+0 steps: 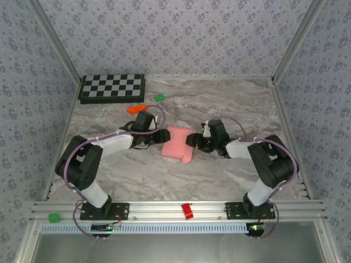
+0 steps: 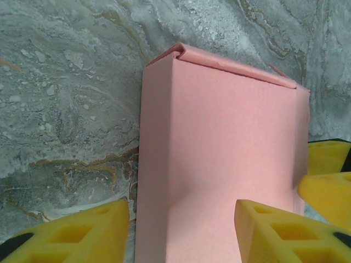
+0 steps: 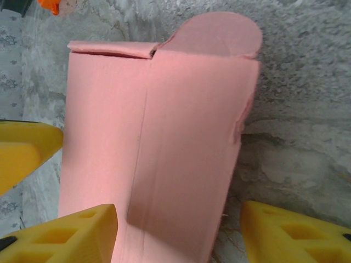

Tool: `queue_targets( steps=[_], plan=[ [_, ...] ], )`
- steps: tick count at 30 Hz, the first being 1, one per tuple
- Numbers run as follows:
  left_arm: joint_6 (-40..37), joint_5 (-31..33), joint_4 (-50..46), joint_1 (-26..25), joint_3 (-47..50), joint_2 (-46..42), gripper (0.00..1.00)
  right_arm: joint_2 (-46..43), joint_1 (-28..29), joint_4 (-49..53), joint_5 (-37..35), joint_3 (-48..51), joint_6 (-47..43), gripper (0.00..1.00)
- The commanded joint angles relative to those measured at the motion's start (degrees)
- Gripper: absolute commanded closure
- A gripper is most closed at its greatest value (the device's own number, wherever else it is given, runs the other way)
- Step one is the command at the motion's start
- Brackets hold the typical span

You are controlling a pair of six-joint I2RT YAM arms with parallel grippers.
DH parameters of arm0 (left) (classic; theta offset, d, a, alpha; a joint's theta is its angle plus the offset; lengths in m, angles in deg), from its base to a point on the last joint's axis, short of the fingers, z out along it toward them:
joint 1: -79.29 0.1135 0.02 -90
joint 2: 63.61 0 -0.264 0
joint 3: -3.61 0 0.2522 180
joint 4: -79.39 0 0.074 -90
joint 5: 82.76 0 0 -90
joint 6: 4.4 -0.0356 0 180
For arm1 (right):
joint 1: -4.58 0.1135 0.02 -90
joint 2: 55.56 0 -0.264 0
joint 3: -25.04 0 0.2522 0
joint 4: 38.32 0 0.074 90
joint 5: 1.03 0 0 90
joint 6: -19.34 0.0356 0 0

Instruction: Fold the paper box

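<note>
Sitting between spread left gripper (image 2: 182, 208) and spread right gripper (image 3: 180, 209): paper box (image 1: 176, 143).

No legible text, labels, brands or numbers; paper box (image 1: 176, 143) faces plain pink, unprinted.

Bright, soft, even light. Dark shadow low on the paper box (image 3: 153, 137), toward 6 o'clock. Sharp up close, grainy from above.
</note>
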Motion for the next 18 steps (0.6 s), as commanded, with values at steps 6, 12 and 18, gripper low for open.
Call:
queue_targets(
  steps=[6,12,18],
  plan=[
    [-1.3,-3.7,1.2,0.5,-1.9,2.9,0.5,2.3,0.7,-5.1,4.3,-0.5,1.9,0.41],
    [-1.6,-4.5,1.4,0.6,-2.3,4.1,0.51,2.9,1.4,-6.3,5.8,-1.4,2.0,0.43],
    [-0.9,-6.2,2.8,0.5,-2.2,5.2,0.57,2.1,2.2,-7.4,5.9,-1.8,1.4,0.45]
  ],
)
